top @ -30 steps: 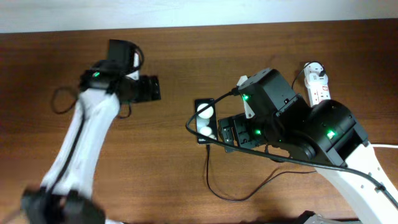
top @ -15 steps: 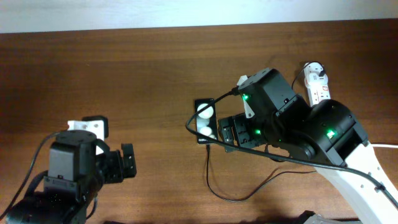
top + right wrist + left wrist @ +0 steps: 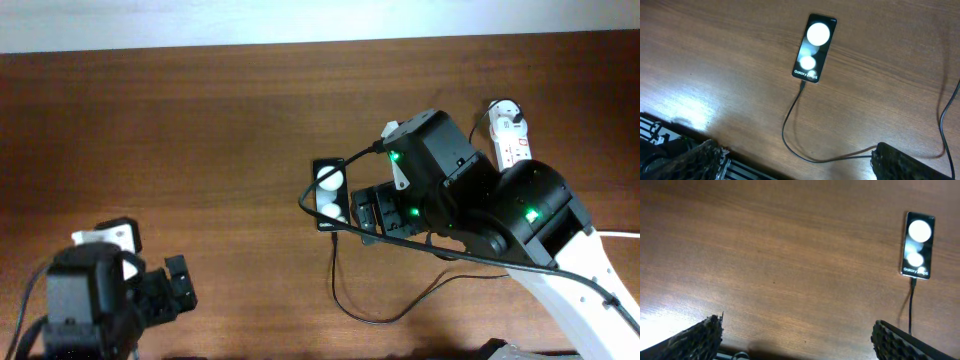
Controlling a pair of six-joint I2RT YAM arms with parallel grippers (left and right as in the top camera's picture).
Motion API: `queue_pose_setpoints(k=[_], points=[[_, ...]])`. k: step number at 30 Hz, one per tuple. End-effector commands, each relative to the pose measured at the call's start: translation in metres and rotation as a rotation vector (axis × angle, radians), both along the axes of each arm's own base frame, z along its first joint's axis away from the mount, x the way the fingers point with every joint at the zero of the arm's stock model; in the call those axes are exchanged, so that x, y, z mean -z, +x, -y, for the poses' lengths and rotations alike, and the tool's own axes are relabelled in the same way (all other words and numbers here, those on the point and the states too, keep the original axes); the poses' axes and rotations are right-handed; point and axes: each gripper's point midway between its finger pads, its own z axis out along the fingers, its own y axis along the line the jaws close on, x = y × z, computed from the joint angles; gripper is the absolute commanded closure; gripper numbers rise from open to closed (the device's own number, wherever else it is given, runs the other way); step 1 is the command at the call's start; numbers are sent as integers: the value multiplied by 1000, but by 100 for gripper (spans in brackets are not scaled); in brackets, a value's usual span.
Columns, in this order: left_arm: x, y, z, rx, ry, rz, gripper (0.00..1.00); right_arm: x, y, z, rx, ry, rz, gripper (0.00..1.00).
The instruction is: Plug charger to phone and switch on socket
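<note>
1 phone (image 3: 813, 47) w/ 1 charger (image 3: 784, 129) plugged in, plus 1 socket (image 3: 518, 152).

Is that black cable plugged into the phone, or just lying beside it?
Plugged in. The tip of the charger sits in the bottom edge of the phone, in both wrist views.

Brown wooden table (image 3: 200, 130), perhaps pale wall (image 3: 300, 20) beyond
</note>
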Motion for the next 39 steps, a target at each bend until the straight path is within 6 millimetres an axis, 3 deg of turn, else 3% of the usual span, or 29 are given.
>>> queue_pose_setpoints(k=[1,7,10,14,16,19,24,35,37,39], points=[[-13,-18,-2,-4,4,102,1,-2,3,1,9,-2,10,1],[-35,-61,-4,-5,-3,331,1,-2,2,1,7,2,7,1],[-30,-81,-7,-41,1,353,1,-5,7,-3,8,17,28,1],[-34,-98,-11,-116,15,433,1,-26,55,-17,72,54,221,1],[-35,-103,-11,-117,16,459,1,-21,73,-26,86,48,244,1],[-37,-123,-9,-116,18,561,1,-2,94,-27,123,-28,244,1],[-37,-159,-5,-108,13,726,1,-11,110,-18,191,-62,326,1],[-38,-160,-4,-59,-7,728,1,-26,122,-26,243,21,381,1],[-35,-161,-4,-59,-7,715,1,-26,122,-22,251,18,380,1],[-42,-159,-2,-54,-19,745,1,-30,129,-2,302,15,385,1]])
